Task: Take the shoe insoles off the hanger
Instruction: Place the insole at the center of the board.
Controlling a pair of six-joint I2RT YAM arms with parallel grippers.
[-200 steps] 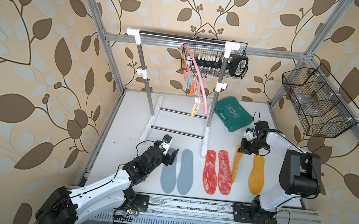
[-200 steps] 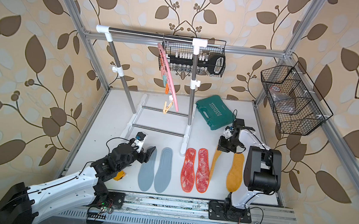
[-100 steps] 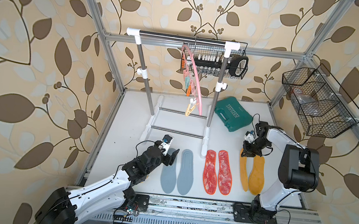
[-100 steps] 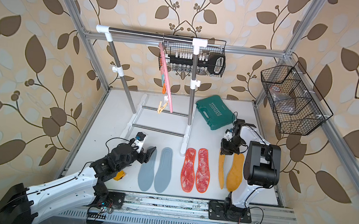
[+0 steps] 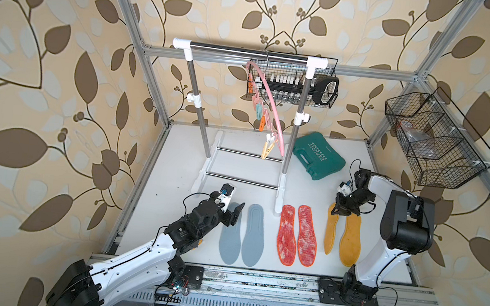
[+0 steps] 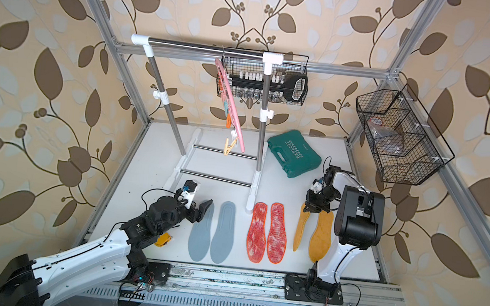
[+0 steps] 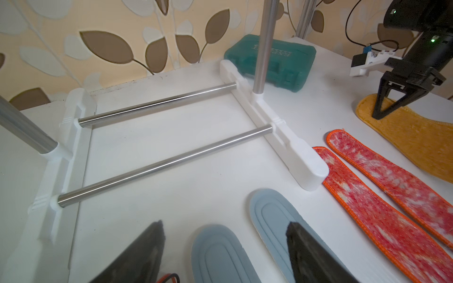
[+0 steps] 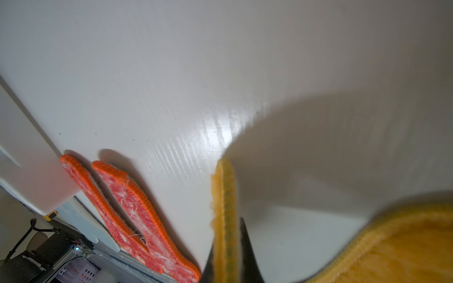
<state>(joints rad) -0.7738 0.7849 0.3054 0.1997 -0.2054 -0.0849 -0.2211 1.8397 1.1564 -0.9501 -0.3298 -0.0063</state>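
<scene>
One end of yellow insole (image 5: 330,235) hides inside right end effector (image 5: 336,212).

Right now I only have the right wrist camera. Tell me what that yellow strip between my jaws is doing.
Observer: The right gripper is shut on one end of a mustard insole, which is turned on edge. Its other end appears to rest on the table.
Operator: Check the hanger for me.
Observer: The pink hanger hangs on the rack, and its clips hold nothing.
Operator: Report the other arm.
Observer: The left gripper is open and empty, poised over the end of a blue-grey insole that lies flat.
</scene>
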